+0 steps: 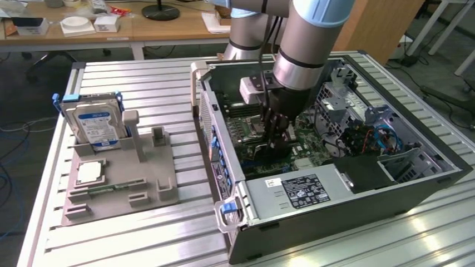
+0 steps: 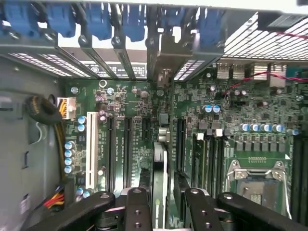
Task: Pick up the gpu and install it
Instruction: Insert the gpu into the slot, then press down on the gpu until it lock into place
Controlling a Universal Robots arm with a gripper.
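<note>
Ribbed aluminium counter (image 1: 141, 83) fills most of the exterior view, carrying an open computer case (image 1: 415, 186) at right centre and a grey fixture tray (image 1: 152, 183) at lower left. A silver hard drive (image 1: 95, 125) with a blue-white label stands upright in that tray; its print is too small to read. Near the case's front lies the power supply (image 1: 297, 192) with a black label, text illegible.

Reaching down into the case from the top centre, the arm puts the end effector (image 1: 273, 146) low over the green motherboard (image 1: 248, 125).

From the wrist camera, the gpu (image 2: 159, 163) stands edge-on as a slim dark strip between the black fingers (image 2: 136, 211), which flank it closely; whether they still pinch it cannot be told. It sits among the expansion slots, beside a white slot (image 2: 92, 156), with the empty CPU socket (image 2: 257, 180) at lower right and blue latches (image 2: 98, 21) along the upper edge.
</note>
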